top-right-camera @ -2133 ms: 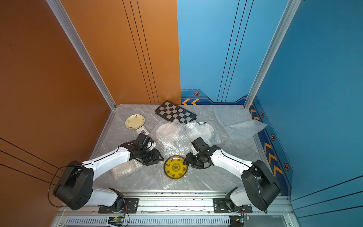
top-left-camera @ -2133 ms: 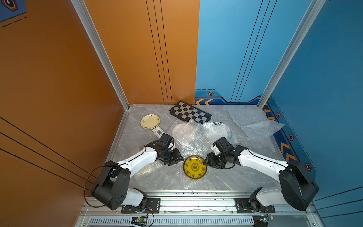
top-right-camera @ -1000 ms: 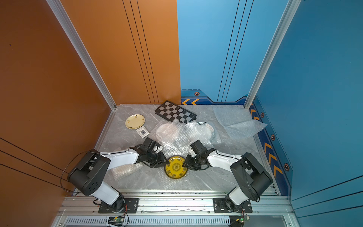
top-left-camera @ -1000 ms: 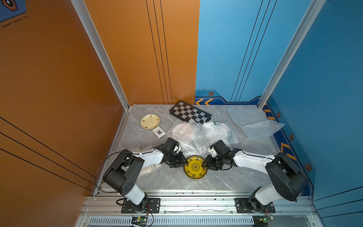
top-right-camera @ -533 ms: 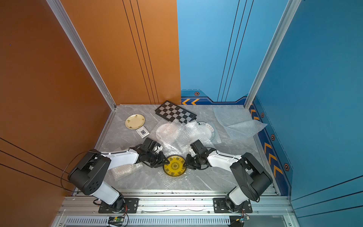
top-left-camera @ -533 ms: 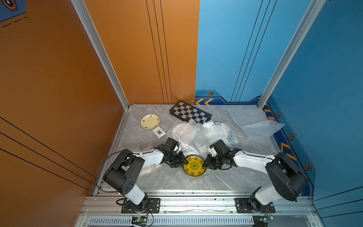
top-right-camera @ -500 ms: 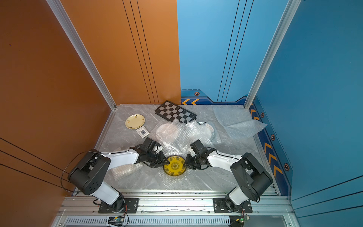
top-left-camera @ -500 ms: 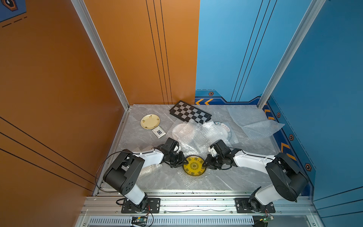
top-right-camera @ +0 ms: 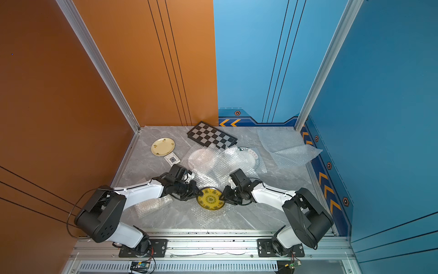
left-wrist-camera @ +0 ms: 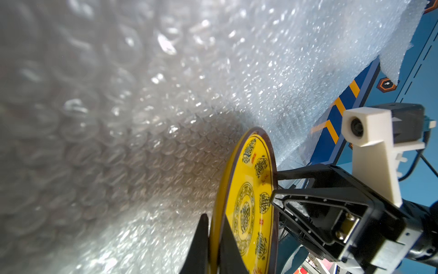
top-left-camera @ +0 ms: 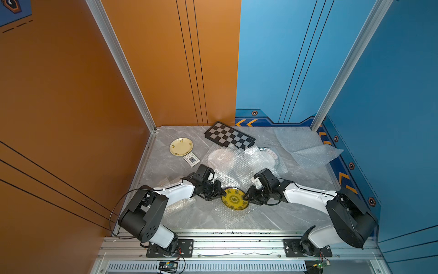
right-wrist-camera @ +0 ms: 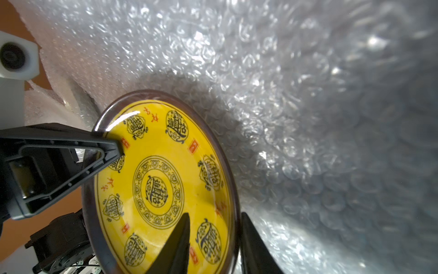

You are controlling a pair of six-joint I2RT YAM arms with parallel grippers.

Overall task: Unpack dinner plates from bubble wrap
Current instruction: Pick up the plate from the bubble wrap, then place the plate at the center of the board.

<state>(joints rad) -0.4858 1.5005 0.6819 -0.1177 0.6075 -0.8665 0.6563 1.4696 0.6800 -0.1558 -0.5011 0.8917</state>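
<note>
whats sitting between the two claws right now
The dark-rimmed yellow plate, its opposite rims inside the left claw and right claw, seen in both top views.

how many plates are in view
4. A pale yellow floral ceramic plate lies at the back left; a dark-rimmed yellow patterned plate is at the front centre; a whitish round plate and a lettered-rim white plate lie under clear bubble wrap mid-table. More may be hidden.

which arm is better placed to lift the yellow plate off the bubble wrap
Left: the left end effector is shut on the yellow plate at its dark rim; the right end effector only straddles the opposite rim, jaws apart.
</note>
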